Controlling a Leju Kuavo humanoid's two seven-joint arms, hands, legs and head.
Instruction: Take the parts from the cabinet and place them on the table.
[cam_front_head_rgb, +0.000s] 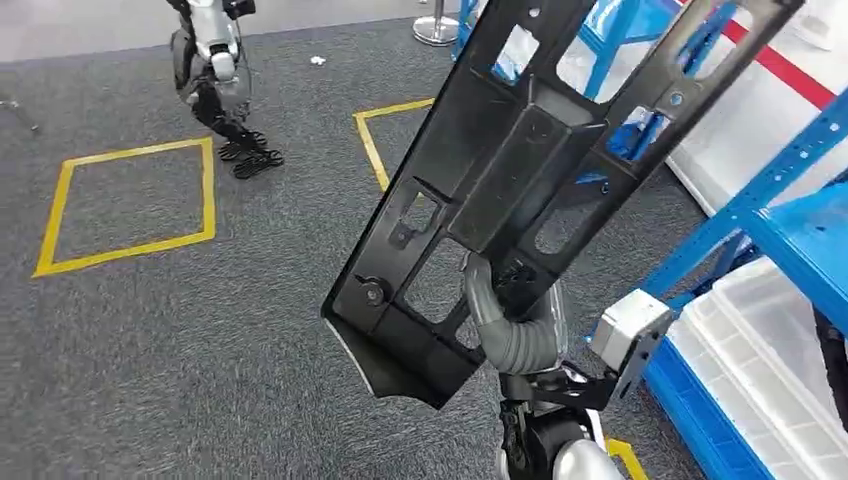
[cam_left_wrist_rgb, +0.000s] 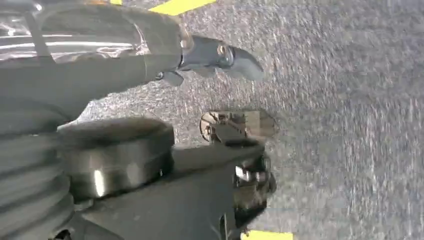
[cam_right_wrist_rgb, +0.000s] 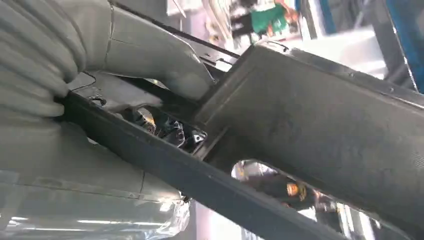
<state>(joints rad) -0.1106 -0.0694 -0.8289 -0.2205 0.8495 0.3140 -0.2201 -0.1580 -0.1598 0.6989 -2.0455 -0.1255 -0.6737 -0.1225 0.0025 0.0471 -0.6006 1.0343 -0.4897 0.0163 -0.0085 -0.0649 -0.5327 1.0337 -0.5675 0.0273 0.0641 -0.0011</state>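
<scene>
The right hand (cam_front_head_rgb: 505, 300) is clamped on the black part (cam_front_head_rgb: 520, 170), thumb (cam_right_wrist_rgb: 165, 65) pressed on its face, fingers hooked through a cut-out near the lower end. That part is carried tilted over the carpet (cam_front_head_rgb: 200, 330), its long upper end reaching toward the blue rack (cam_front_head_rgb: 790, 200). Held so low, it could lever in the grip and slip, or its top could strike the rack on a turn. The left hand (cam_left_wrist_rgb: 220, 55) hangs over the carpet, holding nothing, fingers apart

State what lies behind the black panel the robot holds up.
Through the panel's cutouts show blue shelving and grey carpet. The right hand grips it; the panel covers everything else behind it.
</scene>
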